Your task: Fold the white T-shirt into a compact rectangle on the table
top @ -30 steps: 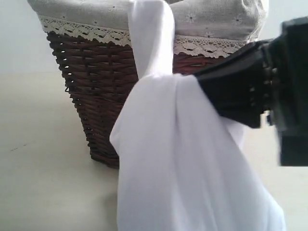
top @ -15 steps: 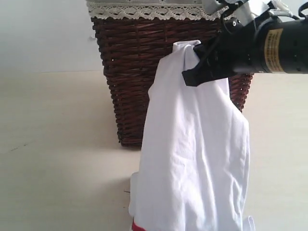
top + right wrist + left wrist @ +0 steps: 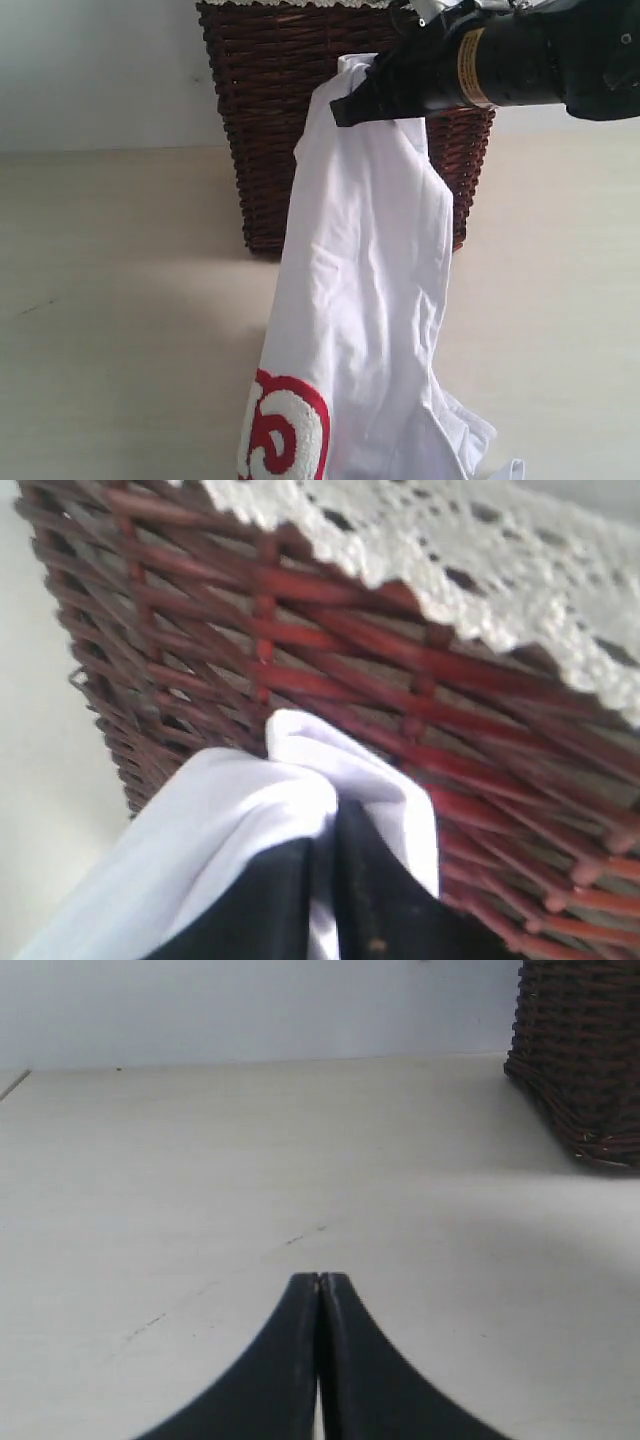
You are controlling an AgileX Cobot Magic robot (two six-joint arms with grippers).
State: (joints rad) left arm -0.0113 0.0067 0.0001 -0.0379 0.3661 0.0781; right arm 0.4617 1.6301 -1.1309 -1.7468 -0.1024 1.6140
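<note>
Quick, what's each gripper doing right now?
Left gripper: closed, holding nothing.
Right gripper: closed on the white T-shirt, which hangs in front of the basket.

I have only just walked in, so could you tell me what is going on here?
The right gripper is shut on a bunched edge of the white T-shirt and holds it up in front of the wicker basket, so the shirt hangs loose over the table, a red-outlined swirl design near its lower end. The left gripper is shut and empty, low over the table. No fold has been made yet.
</note>
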